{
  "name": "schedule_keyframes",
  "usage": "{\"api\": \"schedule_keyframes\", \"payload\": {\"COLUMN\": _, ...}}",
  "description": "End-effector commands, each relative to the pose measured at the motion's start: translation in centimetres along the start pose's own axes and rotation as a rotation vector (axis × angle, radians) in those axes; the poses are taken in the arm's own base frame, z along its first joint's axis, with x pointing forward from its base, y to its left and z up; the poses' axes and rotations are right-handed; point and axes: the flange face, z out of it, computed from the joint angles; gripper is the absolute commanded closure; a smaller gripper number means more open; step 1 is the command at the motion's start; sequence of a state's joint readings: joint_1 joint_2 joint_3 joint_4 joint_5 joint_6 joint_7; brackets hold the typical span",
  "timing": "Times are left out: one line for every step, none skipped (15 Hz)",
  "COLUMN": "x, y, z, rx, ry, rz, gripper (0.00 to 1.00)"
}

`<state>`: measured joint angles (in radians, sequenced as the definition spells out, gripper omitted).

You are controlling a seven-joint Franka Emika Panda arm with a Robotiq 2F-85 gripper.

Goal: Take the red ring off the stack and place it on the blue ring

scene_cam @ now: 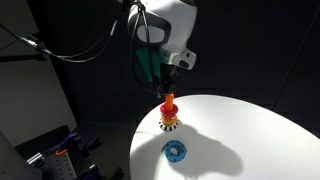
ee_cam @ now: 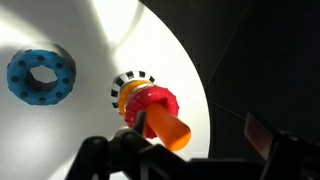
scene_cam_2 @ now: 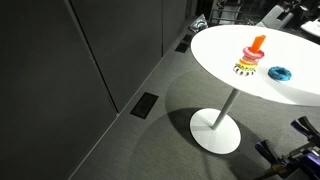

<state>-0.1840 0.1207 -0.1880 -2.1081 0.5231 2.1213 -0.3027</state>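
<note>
The red ring [ee_cam: 150,103] sits on the stack, around the orange peg [ee_cam: 165,125], above the checkered base [ee_cam: 130,80]. The ring also shows in both exterior views [scene_cam: 169,113] [scene_cam_2: 249,57]. The blue ring [ee_cam: 41,75] lies flat on the white table beside the stack, apart from it, and shows in both exterior views [scene_cam: 175,150] [scene_cam_2: 279,72]. My gripper [scene_cam: 172,72] hangs just above the peg's top. In the wrist view the gripper [ee_cam: 200,132] is open and empty, its dark fingers on either side of the peg's tip.
The round white table [scene_cam: 260,130] stands on a single pedestal foot [scene_cam_2: 215,130]. The stack is near the table's edge [ee_cam: 190,70]. Dark curtains surround the scene. Equipment [scene_cam: 50,155] stands on the floor off the table.
</note>
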Motion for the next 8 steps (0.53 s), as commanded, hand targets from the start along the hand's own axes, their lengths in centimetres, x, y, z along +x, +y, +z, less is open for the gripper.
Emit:
{"api": "schedule_keyframes", "payload": {"x": 1.9, "y": 2.2, "z": 0.1, "rx": 0.035, "ry": 0.015, "rz": 0.014, "gripper": 0.00}}
{"api": "schedule_keyframes", "payload": {"x": 2.2, "y": 2.8, "z": 0.4, "rx": 0.040, "ry": 0.013, "rz": 0.022, "gripper": 0.00}}
{"api": "schedule_keyframes", "payload": {"x": 2.3, "y": 3.3, "z": 0.6, "rx": 0.044, "ry": 0.012, "rz": 0.028, "gripper": 0.00}}
{"api": "schedule_keyframes", "payload": {"x": 2.4, "y": 3.7, "z": 0.8, "rx": 0.045, "ry": 0.010, "rz": 0.031, "gripper": 0.00}}
{"api": "schedule_keyframes", "payload": {"x": 2.5, "y": 3.9, "z": 0.9, "rx": 0.046, "ry": 0.007, "rz": 0.035, "gripper": 0.00}}
{"api": "schedule_keyframes", "payload": {"x": 2.6, "y": 4.0, "z": 0.9, "rx": 0.046, "ry": 0.005, "rz": 0.035, "gripper": 0.00}}
{"api": "schedule_keyframes", "payload": {"x": 1.8, "y": 4.0, "z": 1.3, "rx": 0.023, "ry": -0.002, "rz": 0.045, "gripper": 0.00}}
{"api": "schedule_keyframes", "payload": {"x": 1.8, "y": 4.1, "z": 1.5, "rx": 0.023, "ry": -0.005, "rz": 0.047, "gripper": 0.00}}
